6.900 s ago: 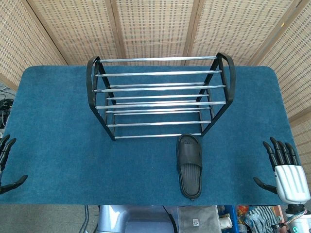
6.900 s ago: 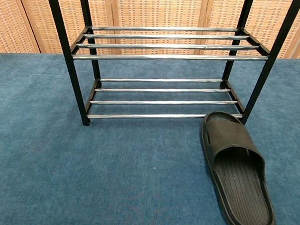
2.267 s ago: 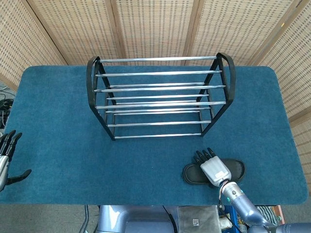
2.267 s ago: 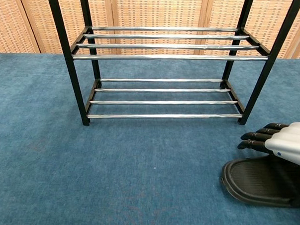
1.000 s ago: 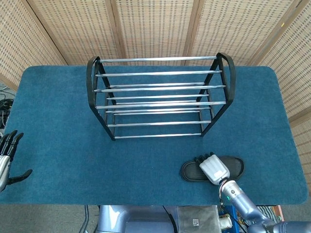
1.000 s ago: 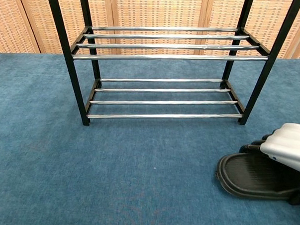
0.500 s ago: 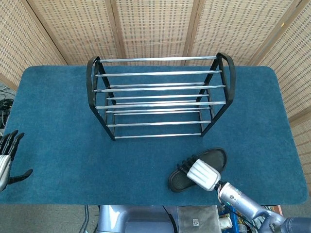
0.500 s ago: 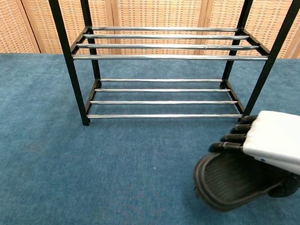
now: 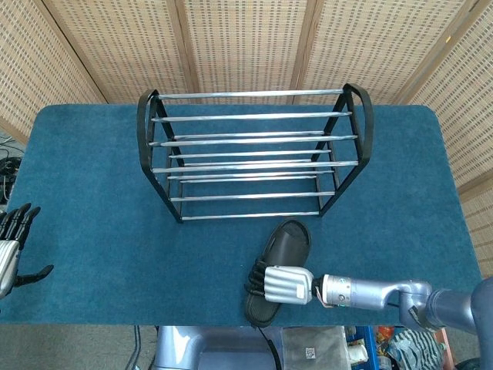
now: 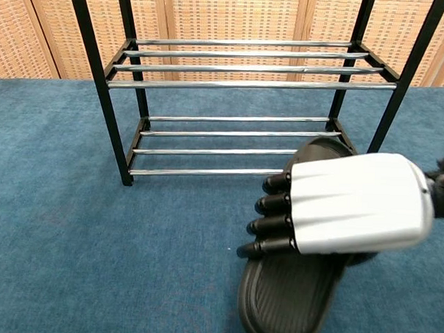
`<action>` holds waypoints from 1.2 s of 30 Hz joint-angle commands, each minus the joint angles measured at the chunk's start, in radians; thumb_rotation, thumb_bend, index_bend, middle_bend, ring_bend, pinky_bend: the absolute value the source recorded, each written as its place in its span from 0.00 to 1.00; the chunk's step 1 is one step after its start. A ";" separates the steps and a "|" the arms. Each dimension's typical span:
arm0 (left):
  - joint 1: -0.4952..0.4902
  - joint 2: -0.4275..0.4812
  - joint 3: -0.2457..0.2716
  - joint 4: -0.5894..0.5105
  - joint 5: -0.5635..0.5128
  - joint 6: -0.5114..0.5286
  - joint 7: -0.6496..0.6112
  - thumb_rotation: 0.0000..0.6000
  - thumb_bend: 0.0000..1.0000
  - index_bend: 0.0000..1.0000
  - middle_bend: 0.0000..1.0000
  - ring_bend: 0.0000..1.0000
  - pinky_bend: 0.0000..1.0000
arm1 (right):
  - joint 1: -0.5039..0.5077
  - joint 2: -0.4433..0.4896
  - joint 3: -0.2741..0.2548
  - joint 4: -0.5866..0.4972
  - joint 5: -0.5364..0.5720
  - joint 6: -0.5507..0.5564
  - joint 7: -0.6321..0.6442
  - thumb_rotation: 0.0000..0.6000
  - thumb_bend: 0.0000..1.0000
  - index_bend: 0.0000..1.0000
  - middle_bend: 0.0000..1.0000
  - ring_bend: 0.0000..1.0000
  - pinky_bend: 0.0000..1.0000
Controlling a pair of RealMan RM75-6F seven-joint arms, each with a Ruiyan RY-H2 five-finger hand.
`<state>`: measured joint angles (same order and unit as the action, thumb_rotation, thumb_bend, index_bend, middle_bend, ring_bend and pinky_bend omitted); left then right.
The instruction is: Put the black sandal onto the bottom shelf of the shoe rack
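Observation:
The black sandal [image 9: 286, 240] lies lengthwise in front of the shoe rack [image 9: 254, 216], its toe close to the rack's front right foot. My right hand [image 9: 281, 284] lies across the sandal's middle and grips it, fingers curled over its left edge. In the chest view the right hand [image 10: 345, 205] covers most of the sandal [image 10: 286, 306]; the toe reaches the front bar of the bottom shelf [image 10: 207, 171]. Whether the sandal touches the table is unclear. My left hand [image 9: 11, 250] hovers above the table's left edge, fingers apart, holding nothing.
The rack has chrome bars on black side frames and stands at the middle back of the blue carpeted table [image 9: 92, 231]. Woven screens close off the back. Both shelves [image 10: 241, 64] hold nothing.
My right hand has swung the sandal from lying sideways at the right to pointing toe-first at the rack, and carried it left and closer to the bottom shelf. The left hand has moved slightly.

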<state>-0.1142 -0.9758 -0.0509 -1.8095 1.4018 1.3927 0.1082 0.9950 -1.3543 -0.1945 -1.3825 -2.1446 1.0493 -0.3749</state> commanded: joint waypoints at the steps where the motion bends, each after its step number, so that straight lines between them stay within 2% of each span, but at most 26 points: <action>1: -0.005 0.001 -0.003 0.004 -0.009 -0.009 -0.006 1.00 0.18 0.00 0.00 0.00 0.00 | 0.065 -0.048 0.021 0.139 -0.039 -0.011 0.096 1.00 0.80 0.51 0.50 0.53 0.52; 6: -0.022 0.001 -0.013 0.018 -0.047 -0.045 -0.017 1.00 0.18 0.00 0.00 0.00 0.00 | 0.122 -0.106 0.016 0.322 -0.064 0.002 0.192 1.00 0.83 0.51 0.49 0.53 0.52; 14: -0.044 -0.004 -0.024 0.025 -0.095 -0.085 -0.007 1.00 0.18 0.00 0.00 0.00 0.00 | 0.176 -0.190 0.012 0.545 -0.056 0.040 0.310 1.00 0.84 0.51 0.48 0.53 0.52; 27: -0.063 -0.008 -0.029 0.033 -0.130 -0.114 0.001 1.00 0.18 0.00 0.00 0.00 0.00 | 0.212 -0.286 0.000 0.750 -0.015 0.061 0.362 1.00 0.84 0.51 0.46 0.50 0.52; 36: -0.063 -0.005 -0.027 0.028 -0.131 -0.110 0.000 1.00 0.18 0.00 0.00 0.00 0.00 | 0.204 -0.335 -0.005 0.861 0.022 0.090 0.322 1.00 0.84 0.51 0.43 0.47 0.50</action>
<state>-0.1775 -0.9813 -0.0777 -1.7814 1.2706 1.2828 0.1086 1.2025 -1.6804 -0.1983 -0.5330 -2.1300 1.1315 -0.0444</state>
